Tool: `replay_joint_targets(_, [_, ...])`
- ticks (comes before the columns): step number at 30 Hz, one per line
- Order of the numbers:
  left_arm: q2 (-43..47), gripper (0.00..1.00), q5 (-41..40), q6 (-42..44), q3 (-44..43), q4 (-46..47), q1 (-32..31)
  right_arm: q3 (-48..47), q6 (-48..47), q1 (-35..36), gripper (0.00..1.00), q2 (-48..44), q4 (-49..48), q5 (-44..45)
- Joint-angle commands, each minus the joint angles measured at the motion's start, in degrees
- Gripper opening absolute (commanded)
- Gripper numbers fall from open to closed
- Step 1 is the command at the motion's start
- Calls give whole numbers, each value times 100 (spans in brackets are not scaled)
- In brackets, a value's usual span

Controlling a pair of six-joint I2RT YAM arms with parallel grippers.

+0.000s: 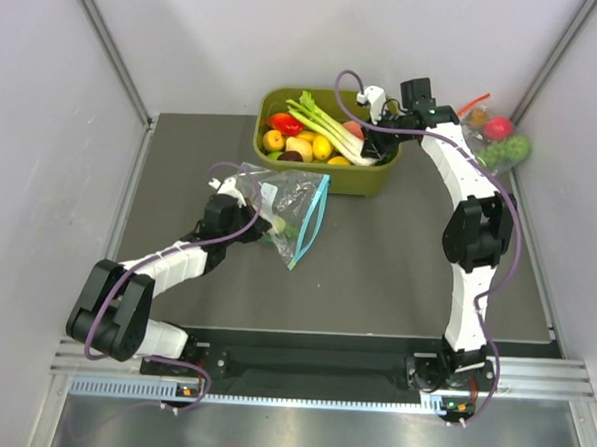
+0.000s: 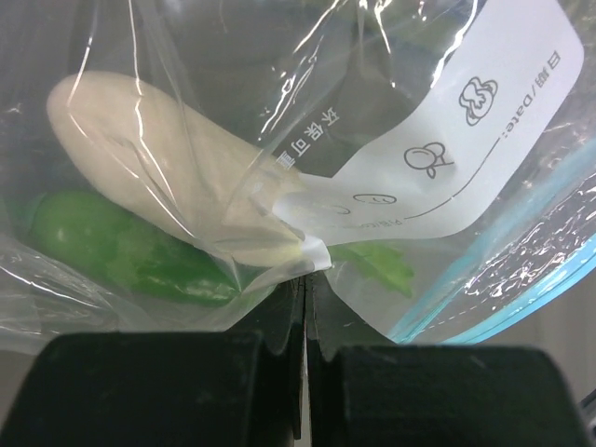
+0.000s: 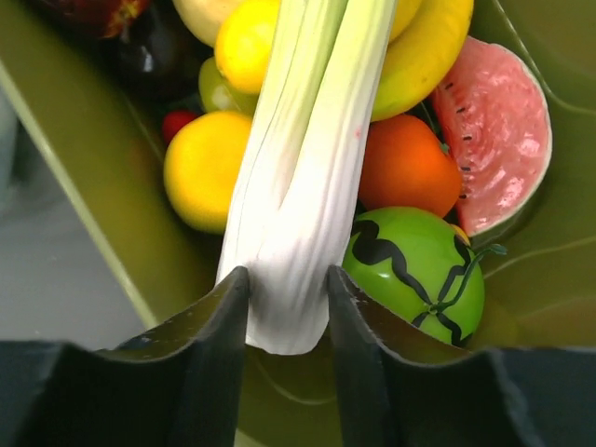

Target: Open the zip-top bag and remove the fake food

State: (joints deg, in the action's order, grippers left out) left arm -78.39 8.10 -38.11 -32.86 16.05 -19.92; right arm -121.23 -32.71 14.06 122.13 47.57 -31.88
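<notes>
A: Since your left gripper (image 2: 305,281) is clenched on the film of the zip-top bag (image 1: 295,207), just in front of the green bin (image 1: 367,178), what is inside it?

B: A white radish (image 2: 154,172) and a green piece (image 2: 107,244). The leek (image 3: 300,177) lies in the bin over the toy fruits (image 3: 406,168). Its stalk sits between your right gripper's (image 3: 287,307) fingers; gripped or released, I cannot tell.

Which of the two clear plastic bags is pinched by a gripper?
The clear crinkly bag with the blue-green zip strip, clamped in the left gripper; the red-zipped clear bag lies apart at the table's right edge.
</notes>
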Motion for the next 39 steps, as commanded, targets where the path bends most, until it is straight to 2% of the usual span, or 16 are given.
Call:
replay_joint_targets(1, [78, 0, -54, 102, -168, -23, 15, -375, -87, -27, 40, -57, -169, 182])
replay_joint_targets(2, [78, 0, -45, 102, -185, -23, 23, -349, -34, -35, 46, -83, -274, 199])
replay_joint_targets(4, [78, 0, -1, 93, -194, -23, 15, -227, 132, -27, 66, -232, -423, 243])
replay_joint_targets(5, [87, 0, 7, 76, -194, -23, 15, -182, 194, -35, 68, -311, -589, 252])
replay_joint_targets(6, [104, 0, 16, 67, -194, -32, 23, -112, 264, -44, 86, -504, -704, 252])
replay_joint_targets(7, [122, 0, 42, 67, -186, -32, 24, 28, 378, -27, 88, -610, -827, 226])
replay_joint_targets(8, [157, 0, 51, 58, -177, -32, 24, 99, 431, -35, 99, -724, -1029, 200])
replay_joint_targets(9, [175, 0, 60, 49, -168, -32, 15, 187, 502, -27, 100, -995, -1161, 191])
replay_joint_targets(14, [298, 0, 166, 23, -168, -41, 15, 1100, 1020, -27, 100, -2007, -2119, 208])
replay_joint_targets(18, [342, 0, 297, -74, -150, 20, -3, 2049, 1582, -35, 100, -3174, -2656, 156])
replay_joint_targets(22, [386, 0, 438, -197, -194, 152, -12, 3340, 2171, 43, 97, -4055, -2999, 103])
replay_joint_targets(26, [360, 0, 526, -162, -282, 126, -20, 4606, 2541, 481, 92, -4889, -3394, 15])
replay_joint_targets(28, [333, 0, 561, -144, -335, 91, -20, 5274, 2647, 693, 89, -5066, -3474, 41])
replay_joint_targets(33, [307, 0, 702, -171, -361, 143, -20, 6381, 2910, 1256, 71, -5155, -3850, 33])
replay_joint_targets(39, [228, 0, 1062, -109, -396, 240, -12, 6638, 3007, 1520, 56, -4716, -4080, 50])
